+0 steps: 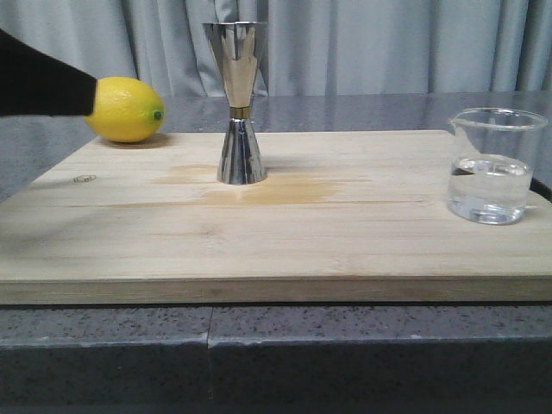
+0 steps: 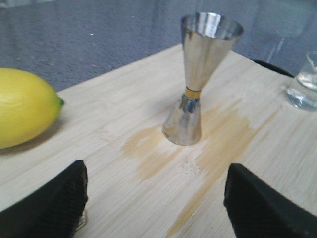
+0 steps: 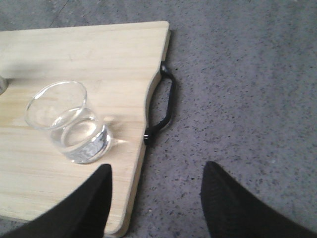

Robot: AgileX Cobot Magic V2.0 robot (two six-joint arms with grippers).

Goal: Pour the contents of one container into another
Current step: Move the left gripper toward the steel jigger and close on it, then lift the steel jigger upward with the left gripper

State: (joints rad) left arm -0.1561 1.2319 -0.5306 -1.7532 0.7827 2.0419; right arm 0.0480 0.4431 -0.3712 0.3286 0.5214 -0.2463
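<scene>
Near edge: the wooden board [image 1: 276, 250] lies across the dark counter [image 1: 276, 345], its front lip closest to me and bare.
Beaker: the glass beaker [image 1: 490, 166] stands upright at the near right of the board, roughly half full of clear liquid, close to the board's right edge and its black handle [image 3: 161, 106].
Right gripper: the right gripper [image 3: 154, 198] hovers above the board's right edge with its fingers part open and nothing between them; the beaker sits just off to one side of the gap, not within it.
Step in hand: I judge this to be the left gripper's reach for the jigger, not yet a grasp.
How to do it well: shift over until the jigger is centred between the fingers, come in around its wall, close gently since smooth steel slips, and lift level.
Stain: a pale wet-looking patch [image 2: 198, 148] marks the wood around the jigger's foot, so pour slowly.
Jigger: the steel jigger [image 1: 238, 103] stands upright mid-board, further back and well left of the beaker, open cup upward.
Left gripper: the left gripper [image 2: 153, 198] is spread wide and empty, facing the jigger.
Far left: a lemon [image 1: 125, 109] rests at the board's back corner.
</scene>
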